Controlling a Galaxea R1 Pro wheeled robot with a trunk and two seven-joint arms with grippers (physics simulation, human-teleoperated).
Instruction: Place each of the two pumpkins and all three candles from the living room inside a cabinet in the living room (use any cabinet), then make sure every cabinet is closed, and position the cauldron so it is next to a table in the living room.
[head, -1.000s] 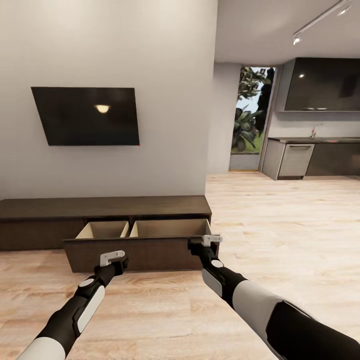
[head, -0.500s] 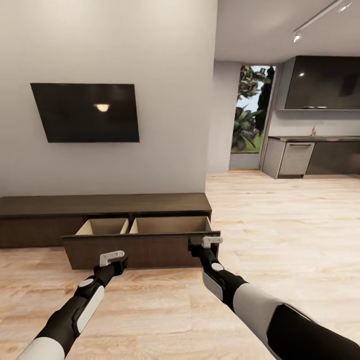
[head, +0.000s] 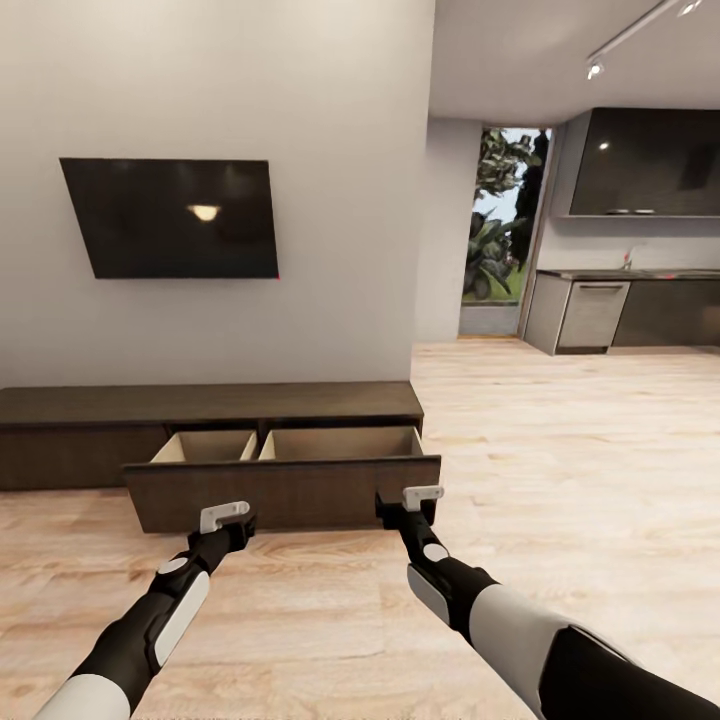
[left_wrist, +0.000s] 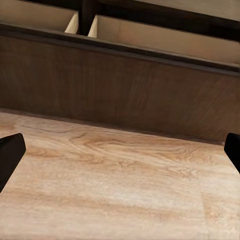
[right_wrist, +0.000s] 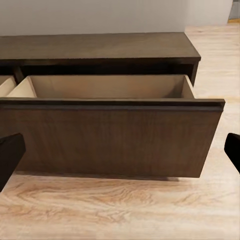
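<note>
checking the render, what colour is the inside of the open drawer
Pale, light wood inside the drawer, against its dark brown front; clearest in the right wrist view.

The room was evenly bright; a ceiling spotlight (head: 594, 71) glowed, reflecting softly in the television (head: 170, 217); renders slightly soft.

**Colours and finishes**

Cabinet (head: 210, 405): dark brown wood grain, pale beige drawer interiors (head: 340, 445).
Floor (head: 560, 440): light honey wood planks, wavy grain.
Wall (head: 300, 120): plain off-white.
Television (head: 170, 217): black, warm lamp reflection.
Kitchen cupboards (head: 650, 165): glossy dark grey.
Left gripper (head: 225, 520), right gripper (head: 408, 500): black, light grey plates.
Forearms: black and white.
</note>
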